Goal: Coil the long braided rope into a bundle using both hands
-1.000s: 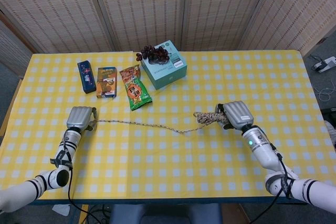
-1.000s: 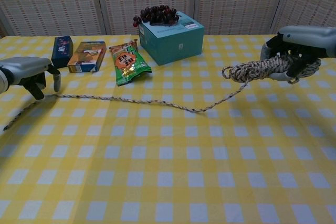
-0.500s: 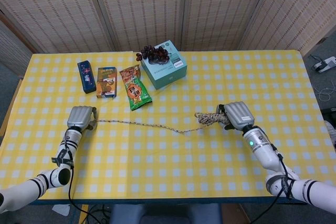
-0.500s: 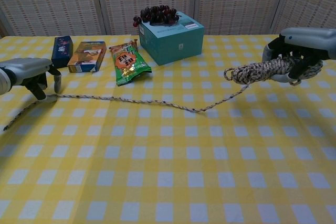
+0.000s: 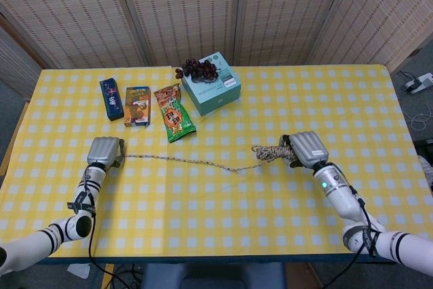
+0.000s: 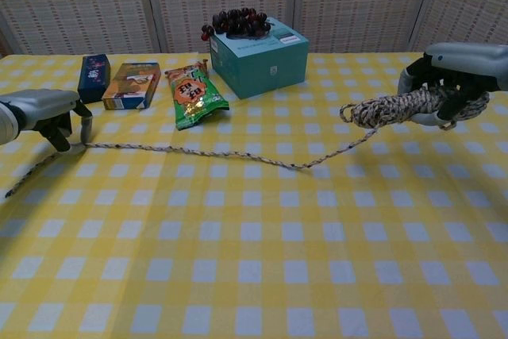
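— Braided rope lay slack across the table; at left of frame, the left robot hand pinched it near its tail.

— At right, the right robot hand gripped the coiled bundle. A hasty pull risked yanking the strand from that left pinch.

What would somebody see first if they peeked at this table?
Probably the long braided rope stretched across the yellow checked tablecloth. The right hand holds a coiled bunch of it, and the left hand touches the rope near its other end. At the back, dark grapes lie on a teal box, with snack packs to its left.
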